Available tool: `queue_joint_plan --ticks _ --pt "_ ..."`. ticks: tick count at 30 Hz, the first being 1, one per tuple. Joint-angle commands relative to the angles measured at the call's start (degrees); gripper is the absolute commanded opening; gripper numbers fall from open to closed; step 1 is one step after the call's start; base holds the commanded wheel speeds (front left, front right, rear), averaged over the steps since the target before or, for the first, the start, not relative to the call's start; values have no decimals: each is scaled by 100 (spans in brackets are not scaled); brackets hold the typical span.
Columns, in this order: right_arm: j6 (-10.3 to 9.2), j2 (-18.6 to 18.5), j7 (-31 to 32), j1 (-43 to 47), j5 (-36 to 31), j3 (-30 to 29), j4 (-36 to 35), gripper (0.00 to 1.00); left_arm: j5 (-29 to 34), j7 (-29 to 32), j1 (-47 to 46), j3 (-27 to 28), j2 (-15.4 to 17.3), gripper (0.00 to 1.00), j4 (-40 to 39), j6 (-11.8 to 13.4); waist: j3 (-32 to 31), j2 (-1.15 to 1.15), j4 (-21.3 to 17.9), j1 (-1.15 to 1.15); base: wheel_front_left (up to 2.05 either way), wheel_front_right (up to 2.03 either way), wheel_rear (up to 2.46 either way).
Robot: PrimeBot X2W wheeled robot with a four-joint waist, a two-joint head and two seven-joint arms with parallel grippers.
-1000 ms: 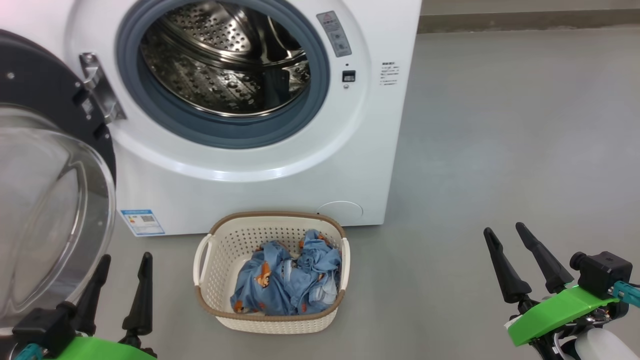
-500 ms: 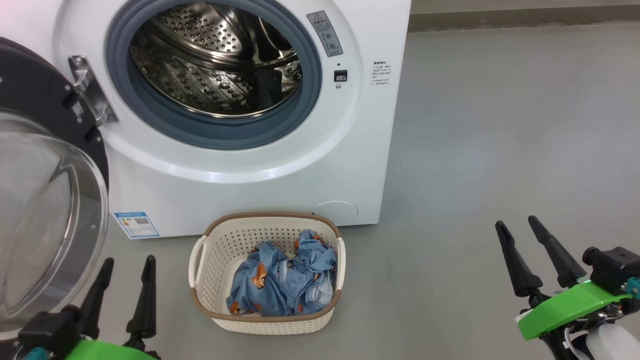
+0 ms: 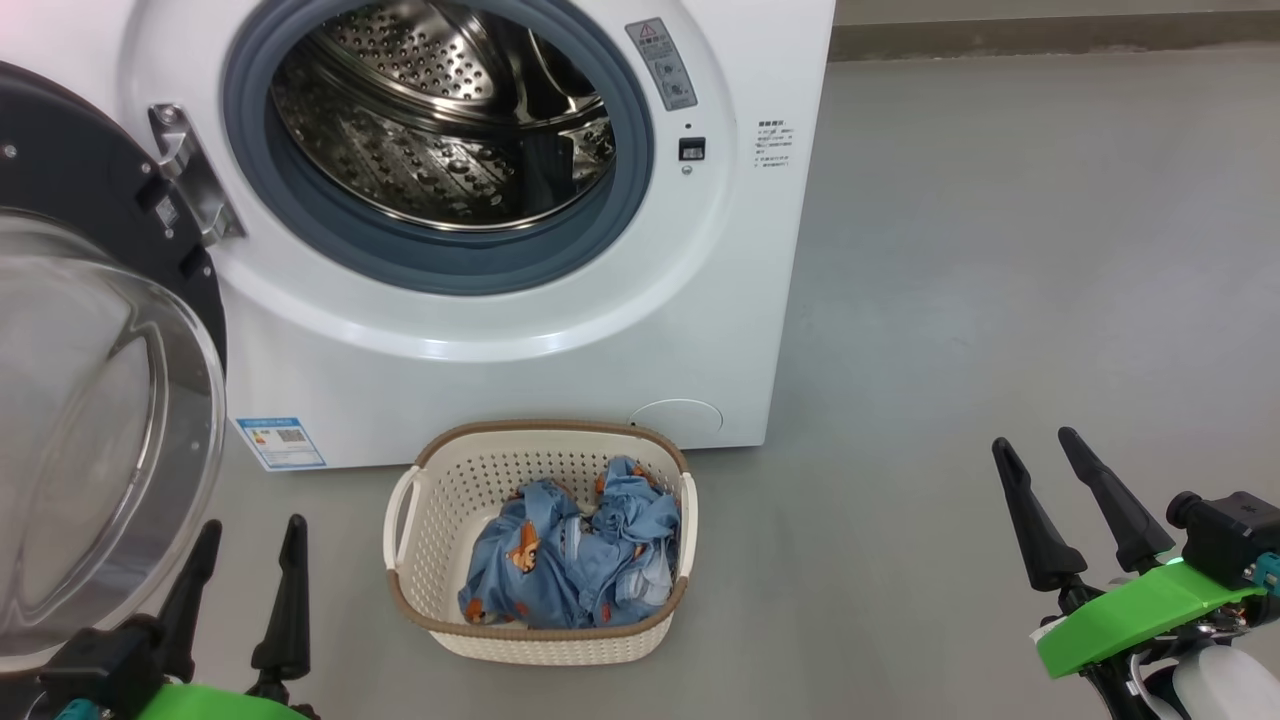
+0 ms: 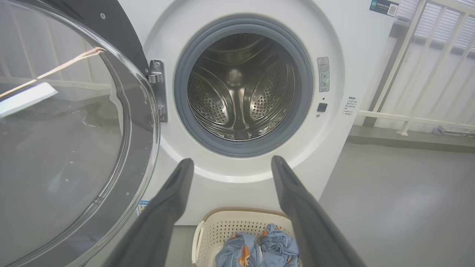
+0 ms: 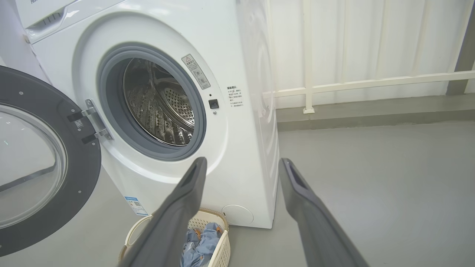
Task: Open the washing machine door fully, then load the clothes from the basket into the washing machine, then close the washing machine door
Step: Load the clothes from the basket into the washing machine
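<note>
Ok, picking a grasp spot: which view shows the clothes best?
The head view: it looks down into the basket and shows most of the blue clothes. The left wrist view catches just their tops at its bottom edge; the right wrist view shows them small and cut off.

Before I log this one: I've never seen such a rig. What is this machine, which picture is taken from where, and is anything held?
It is a wheeled robot with two arms, each ending in a two-fingered pincer. One picture comes from its head, looking down: left pincer lower left, right pincer lower right. The other two come from a camera on each wrist, looking along that pincer. On the floor stands a white washing machine, its door swung open to the left. Before it sits a basket holding blue clothes. Both pincers are open and hold nothing.
</note>
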Motion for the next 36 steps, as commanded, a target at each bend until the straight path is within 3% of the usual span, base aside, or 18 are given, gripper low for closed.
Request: queue_joint_plan --ticks 1,23,36 --pt "33 -99 -70 -6 -100 57 -143 100 53 -37 -108 241 103 100 -98 -7 11 0 3 0 0 0 0" --pt "33 -48 -70 -19 -91 76 -124 100 89 -37 -160 232 125 100 -50 -15 54 0 17 0 4 -4 0" --pt "33 -39 -70 -18 -105 59 -132 100 76 -37 -201 262 128 100 -22 -43 87 0 52 0 122 -122 0"
